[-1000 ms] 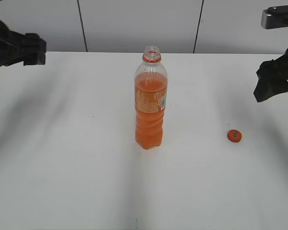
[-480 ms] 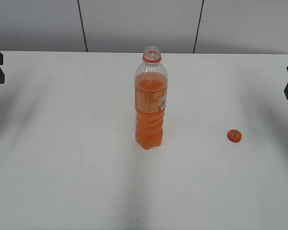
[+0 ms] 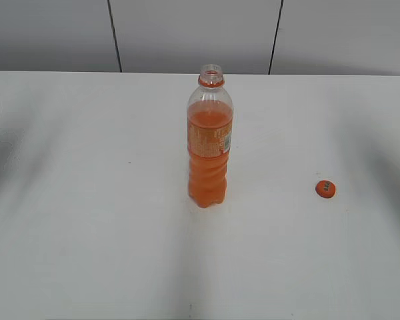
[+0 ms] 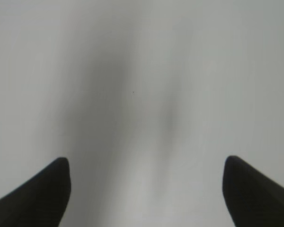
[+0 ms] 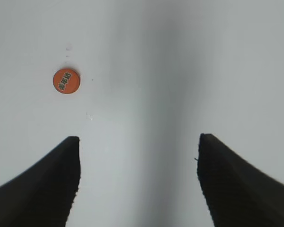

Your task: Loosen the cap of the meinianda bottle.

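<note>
A plain test/lab setup is suggested, not a home or shop. A bare white desk (image 3: 87, 233) is seen, backed by a grey panelled wall (image 3: 193, 33) w/ dark vertical seams (image 3: 115, 37). No decor or furnishings are shown; only one bottle (image 3: 209, 143) & its loose cap (image 3: 326, 189) are laid out, as in a staged trial.
</note>
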`<state>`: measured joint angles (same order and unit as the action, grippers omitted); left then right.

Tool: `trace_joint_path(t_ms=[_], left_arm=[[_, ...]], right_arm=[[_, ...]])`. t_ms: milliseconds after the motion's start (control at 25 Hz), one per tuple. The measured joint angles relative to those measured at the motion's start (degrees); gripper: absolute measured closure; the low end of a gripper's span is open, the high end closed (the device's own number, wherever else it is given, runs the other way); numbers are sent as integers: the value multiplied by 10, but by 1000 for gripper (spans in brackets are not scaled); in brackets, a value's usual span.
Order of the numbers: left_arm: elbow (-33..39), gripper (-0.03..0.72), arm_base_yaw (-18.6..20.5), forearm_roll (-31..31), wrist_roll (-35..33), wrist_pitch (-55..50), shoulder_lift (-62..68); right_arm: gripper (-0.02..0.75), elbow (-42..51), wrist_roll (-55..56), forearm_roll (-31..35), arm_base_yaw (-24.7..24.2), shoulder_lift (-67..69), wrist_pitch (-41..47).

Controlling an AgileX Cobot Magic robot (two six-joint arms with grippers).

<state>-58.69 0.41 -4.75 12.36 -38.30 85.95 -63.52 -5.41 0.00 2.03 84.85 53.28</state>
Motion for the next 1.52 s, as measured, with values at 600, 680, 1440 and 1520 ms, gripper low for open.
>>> trace_joint_path(t_ms=[600,680,1440,1520], left_arm=[[0,147,0,-9,-13,-95,-192],[0,148,0,-9,-20,-109,-223],[42,150,0,-10,-43,-150,-504],[66,150,0,-8,-43,-155,-534]], right_arm=[[164,0,-13,0,0,-150,56],[164,0,-19,0,0,-176,60],[164,32,-36,3,0,-445,105],[164,53,-36,0,0,-478,105]])
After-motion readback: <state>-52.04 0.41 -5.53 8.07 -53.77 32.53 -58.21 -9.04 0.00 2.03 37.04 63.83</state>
